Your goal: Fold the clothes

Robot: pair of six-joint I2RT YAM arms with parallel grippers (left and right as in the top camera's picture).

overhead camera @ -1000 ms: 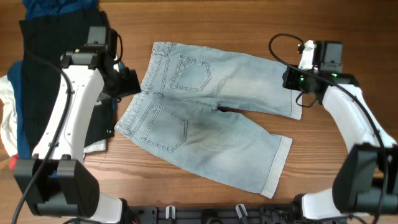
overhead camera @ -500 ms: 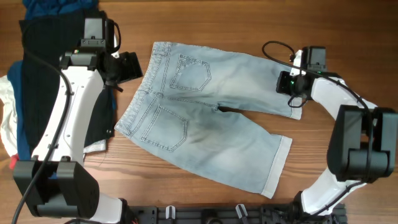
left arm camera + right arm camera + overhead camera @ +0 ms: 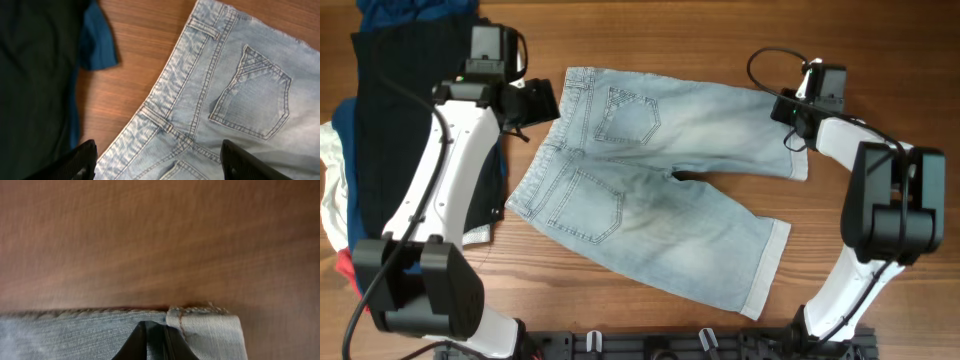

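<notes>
The clothes, light blue denim shorts (image 3: 660, 190), lie flat with the back pockets up, waistband to the left and leg hems to the right. My left gripper (image 3: 542, 100) hovers open at the waistband's upper end. In the left wrist view the waistband (image 3: 165, 95) runs between the two spread fingers (image 3: 82, 160). My right gripper (image 3: 788, 108) is at the far corner of the upper leg's hem. In the right wrist view its fingers (image 3: 152, 330) are shut together, tips on the denim beside the cuff (image 3: 210, 330). A bit of cloth shows between them.
A large black garment (image 3: 400, 90) lies under my left arm, with navy cloth (image 3: 410, 12), white cloth (image 3: 330, 190) and a bit of red (image 3: 342, 262) around it. A blue edge (image 3: 97, 40) shows near the waistband. Bare wood (image 3: 160, 240) lies beyond the hem.
My left gripper has moved up along the waistband towards its far end. My right gripper has shifted to the far corner of the upper leg's hem. The upper leg's hem end has moved slightly towards the far side.
</notes>
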